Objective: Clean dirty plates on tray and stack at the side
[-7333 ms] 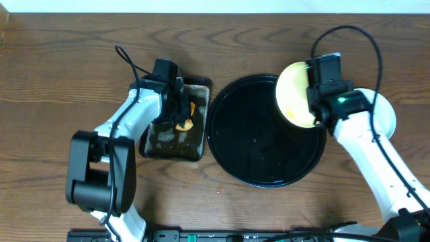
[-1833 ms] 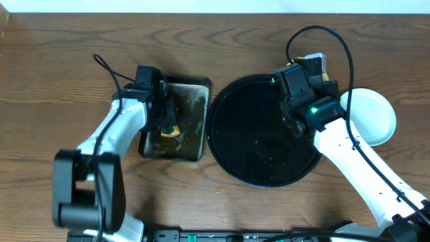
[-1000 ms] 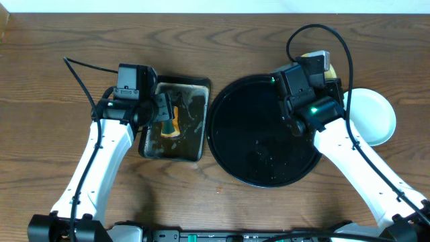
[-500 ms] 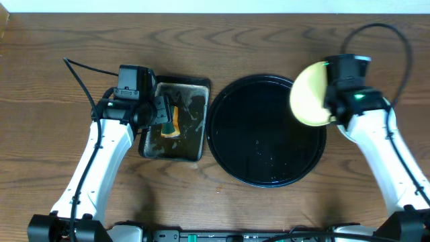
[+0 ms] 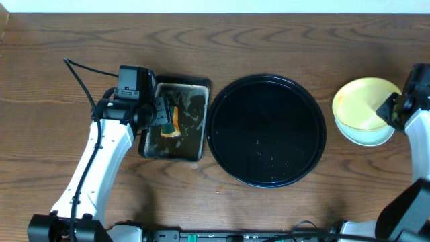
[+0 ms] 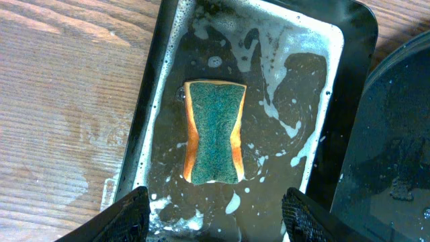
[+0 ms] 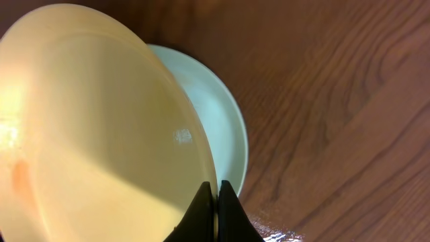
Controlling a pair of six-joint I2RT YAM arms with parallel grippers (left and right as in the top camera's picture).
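The pale yellow plate (image 5: 363, 111) hangs tilted at the far right of the table, off the tray. My right gripper (image 5: 393, 111) is shut on its rim. In the right wrist view the fingertips (image 7: 216, 195) pinch the edge of the yellow plate (image 7: 101, 121), and a mint-green plate (image 7: 225, 128) lies on the wood just under it. The black round tray (image 5: 222, 101) in the middle holds no plates, only a few drops. My left gripper (image 6: 215, 215) stands open above the wet pan, nothing between its fingers.
A rectangular metal pan (image 6: 316, 87) of soapy water lies left of the tray, with a green and orange sponge (image 6: 213, 131) in it. The tray's rim (image 6: 396, 154) almost touches the pan's right edge. A cable trails from the left arm across the wood.
My right gripper has carried the yellow plate to the right, from above the tray's right rim to over the mint-green plate beside the tray. The left arm has risen and opened its gripper.
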